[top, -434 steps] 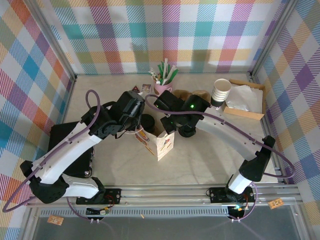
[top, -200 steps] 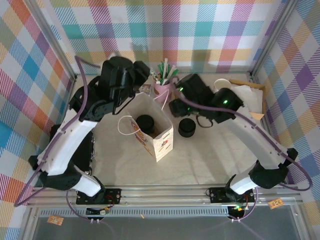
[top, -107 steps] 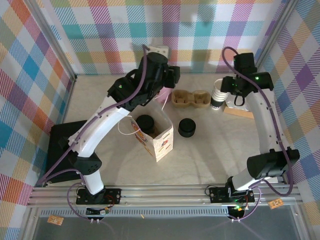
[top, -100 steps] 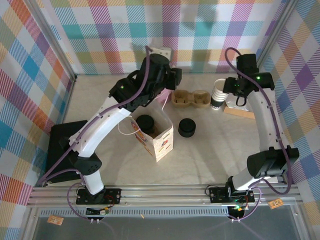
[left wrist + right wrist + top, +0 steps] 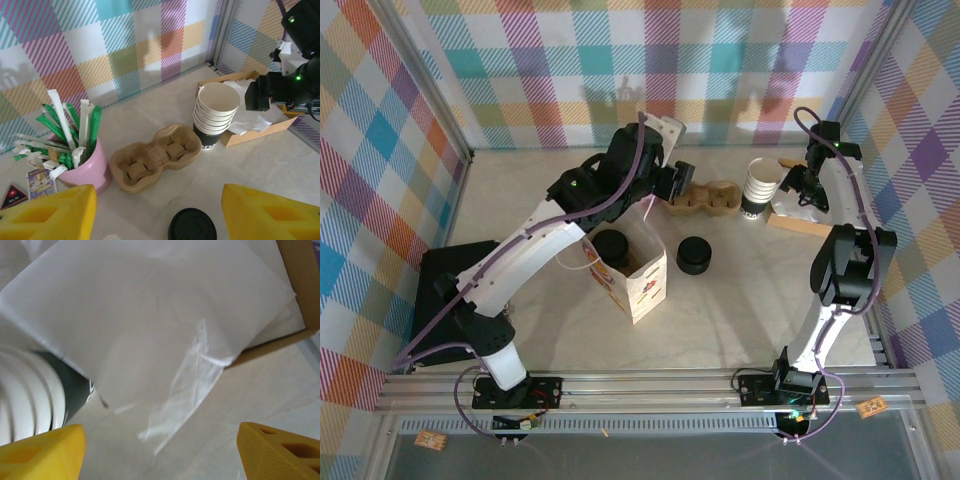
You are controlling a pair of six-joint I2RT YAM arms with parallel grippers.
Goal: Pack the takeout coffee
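Risk check. Left pincer (image 5: 157, 202) was partly open and empty. Right pincer (image 5: 160, 440) was also spread, holding nothing. Takeout coffee cup with round black plastic lid (image 5: 611, 245) sat upright inside the white printed paper bag (image 5: 648, 288), behind and below the left pincer, under the left arm (image 5: 535, 245).

Packing looked close to done, so the main hazard was judged to be that arm. If it clipped the bag's open rim, bag and coffee could tip onto the beige tabletop (image 5: 280, 165).

Ahead of the left pincer lay the brown pulp two-cup carrier (image 5: 155, 160), with the pink cup of wrapped straws (image 5: 92, 167) beside it and the squat black lid stack (image 5: 192, 227) nearer. A low sweep could scatter them.

Right pincer hung over loose white paper sheets (image 5: 165, 315) in a brown cardboard tray (image 5: 295, 280). The stack of lidless white paper cups (image 5: 215, 112) stood just beside it, so a sideways swing could topple the stack.
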